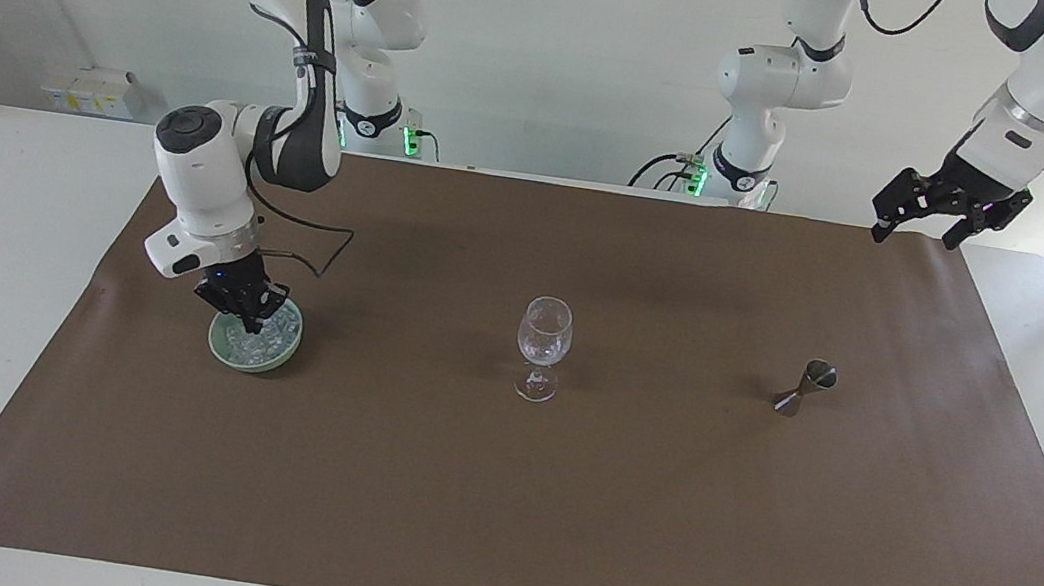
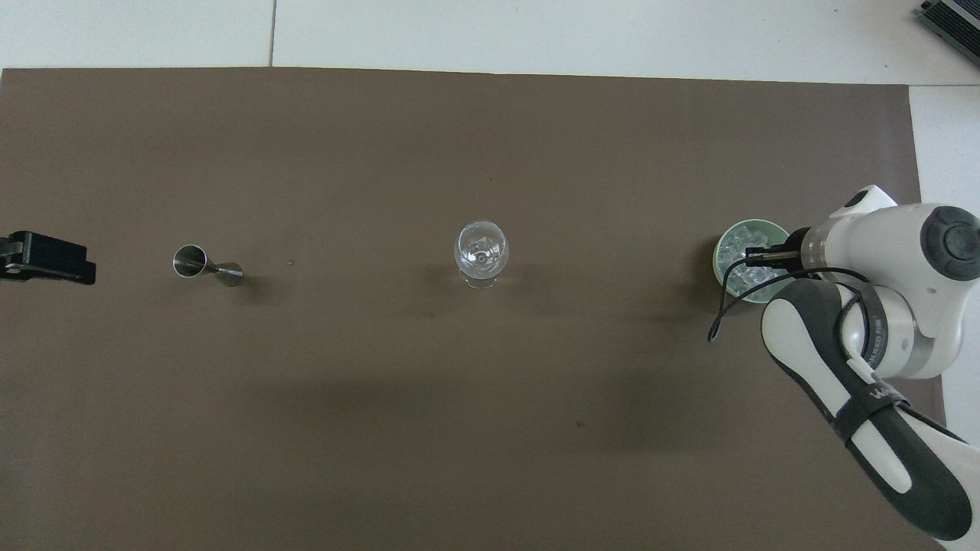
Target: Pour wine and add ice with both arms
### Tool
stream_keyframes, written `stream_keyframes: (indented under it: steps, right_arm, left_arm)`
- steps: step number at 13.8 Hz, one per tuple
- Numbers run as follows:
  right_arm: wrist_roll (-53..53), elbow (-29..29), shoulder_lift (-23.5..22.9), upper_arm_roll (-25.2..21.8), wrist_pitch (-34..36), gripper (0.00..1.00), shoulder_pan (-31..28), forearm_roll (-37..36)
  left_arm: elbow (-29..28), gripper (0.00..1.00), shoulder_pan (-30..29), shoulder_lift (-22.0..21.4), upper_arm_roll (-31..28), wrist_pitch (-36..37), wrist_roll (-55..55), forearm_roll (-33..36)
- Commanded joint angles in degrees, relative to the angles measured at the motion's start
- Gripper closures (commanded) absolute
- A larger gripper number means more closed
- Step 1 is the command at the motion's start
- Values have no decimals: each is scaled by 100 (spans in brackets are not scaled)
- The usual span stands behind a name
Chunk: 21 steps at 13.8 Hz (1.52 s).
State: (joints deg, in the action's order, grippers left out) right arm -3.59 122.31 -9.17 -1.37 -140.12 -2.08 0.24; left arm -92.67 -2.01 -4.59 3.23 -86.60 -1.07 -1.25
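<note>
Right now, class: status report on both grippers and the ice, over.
Right gripper down in green dish, fingers together in the ice. Left gripper raised over mat edge, open. Nothing obstructing.

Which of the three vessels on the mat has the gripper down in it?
The pale green dish of ice: the right gripper is lowered into it. The wine glass and jigger stand alone.

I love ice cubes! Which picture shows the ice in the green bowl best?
The overhead view: it looks down into the bowl, so the ice shows as separate chunks. In the facing view, the ice is a low glinting heap, with the right gripper dipped into it.
</note>
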Motion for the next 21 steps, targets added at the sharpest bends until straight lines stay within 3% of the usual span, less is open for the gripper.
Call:
stream_keyframes:
  steps: [1,3,4,5,11,13,16,21]
  right_arm:
    - [78,-23,274,40,247,100,-29,-32]
    - [78,-198,371,49,633,100,-29,-32]
    - [61,-164,380,41,556,94,-21,-32]
    - [61,-138,328,40,538,52,-38,-85]
    - [87,328,152,40,20,41,-82,-85]
    - [52,495,143,40,-261,44,-82,-85]
    - [69,487,161,49,-192,100,-91,-85]
    - [78,355,503,58,97,100,-47,-15]
  left_arm:
    - [-120,0,-10,-139,-15,47,221,46]
    - [-155,0,-19,-157,-15,47,248,46]
    - [-173,0,95,-157,-33,56,248,55]
    - [-181,0,392,-157,-181,65,239,72]
    - [-278,0,395,-227,-261,47,186,81]
    - [-287,0,395,-236,-253,38,195,72]
    - [-287,0,403,-227,-253,30,195,72]
    - [-278,0,473,-227,-253,30,187,72]
